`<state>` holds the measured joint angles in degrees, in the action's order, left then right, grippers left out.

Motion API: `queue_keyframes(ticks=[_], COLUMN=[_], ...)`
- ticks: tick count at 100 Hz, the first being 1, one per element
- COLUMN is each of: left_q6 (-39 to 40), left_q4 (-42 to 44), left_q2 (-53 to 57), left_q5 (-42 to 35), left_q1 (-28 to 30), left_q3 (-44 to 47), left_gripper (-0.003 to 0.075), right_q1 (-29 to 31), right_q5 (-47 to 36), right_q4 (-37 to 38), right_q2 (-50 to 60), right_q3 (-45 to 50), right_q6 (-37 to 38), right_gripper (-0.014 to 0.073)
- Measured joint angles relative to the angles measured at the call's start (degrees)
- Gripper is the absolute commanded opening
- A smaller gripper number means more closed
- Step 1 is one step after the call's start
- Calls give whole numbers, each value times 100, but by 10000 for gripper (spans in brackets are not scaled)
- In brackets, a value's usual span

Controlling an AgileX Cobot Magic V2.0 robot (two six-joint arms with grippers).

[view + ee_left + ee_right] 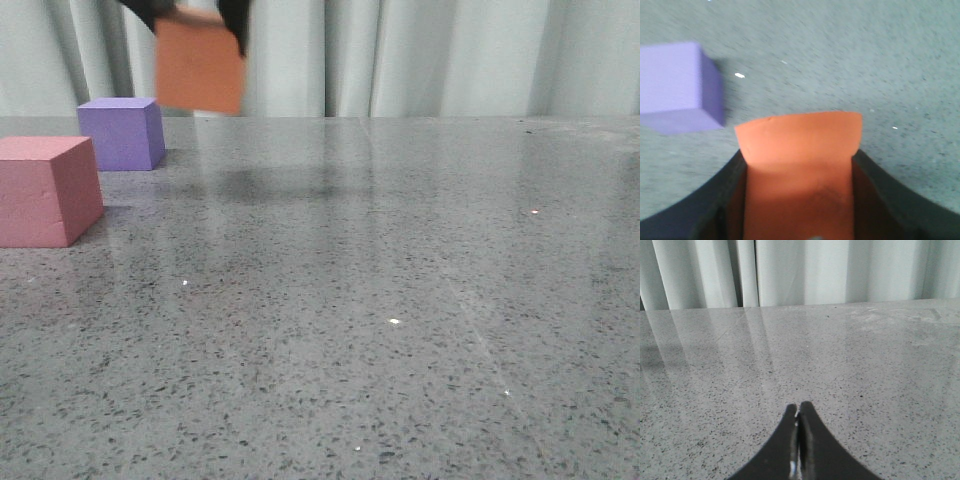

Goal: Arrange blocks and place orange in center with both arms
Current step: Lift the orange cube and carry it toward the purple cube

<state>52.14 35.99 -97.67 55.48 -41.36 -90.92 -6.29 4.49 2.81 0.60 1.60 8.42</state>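
The orange foam cube (200, 66) hangs in the air well above the grey speckled stone worktop (380, 300), clamped in the black angular left gripper (799, 175), with a soft shadow on the worktop beneath it. In the left wrist view the two black fingers (875, 190) press flat against opposite side faces of the cube, whose far half juts out past the fingertips. The purple foam cube (122, 132) stands on the worktop at the far left, below and beside the held cube; the pink-red foam cube (45, 190) stands nearer the camera at the left edge, apart from the purple one. The right gripper (798, 415) hovers low over bare worktop with its fingertips pressed together, holding nothing.

Handling, as judged: the cube appears light, since the grip bears it with no visible sag. Foam is soft and gives under pressure, so a moderate squeeze on two parallel faces, near mid-height, should hold it without denting; its matt surface looks grippy rather than slippery. It seems in no danger of breaking if dropped, though it might bounce or roll off its mark. The cube sits slightly tilted in the front view, so a level set-down would call for care.
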Motion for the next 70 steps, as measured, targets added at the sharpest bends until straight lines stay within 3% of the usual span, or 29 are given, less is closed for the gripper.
queue_keyframes(ticks=[40,70], left_q6=[-412,-421], left_q4=[256,223], left_q2=[362,362], left_q5=[419,-42], left_q1=[720,1049], left_q3=[134,761], left_gripper=[30,30], right_q1=[0,0], right_q5=[0,0], right_q4=[0,0], right_q2=[0,0], right_q3=[0,0], right_q6=[0,0], right_gripper=[-67,-67])
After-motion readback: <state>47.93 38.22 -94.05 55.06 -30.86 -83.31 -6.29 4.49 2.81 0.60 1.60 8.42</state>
